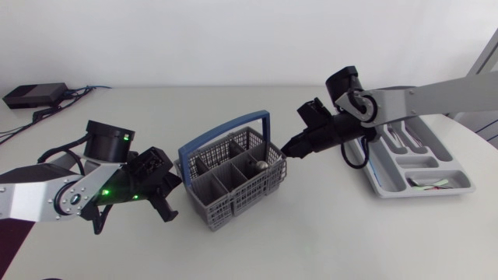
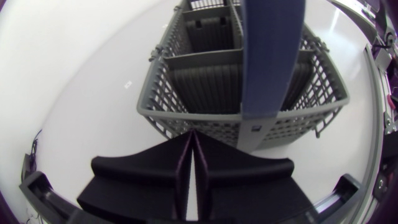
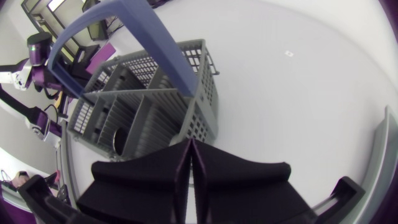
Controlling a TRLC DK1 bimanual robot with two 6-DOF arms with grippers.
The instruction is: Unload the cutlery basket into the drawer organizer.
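Risk: basket [image 1: 233, 180] is shoved if spoon [image 1: 259, 165] is approached with right hand [image 3: 190, 146], at 3 o'clock, pressed together; left hand [image 2: 194, 137] likewise together.

left gripper [image 2: 193, 140]: fingers pressed together | grey cutlery basket [image 2: 205, 84]: just ahead | blue handle [image 2: 273, 56]: arching over it

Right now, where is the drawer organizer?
The drawer organizer lies at the right side of the table in the head view, partly behind the right arm, with the cutlery basket apart from it at the middle.
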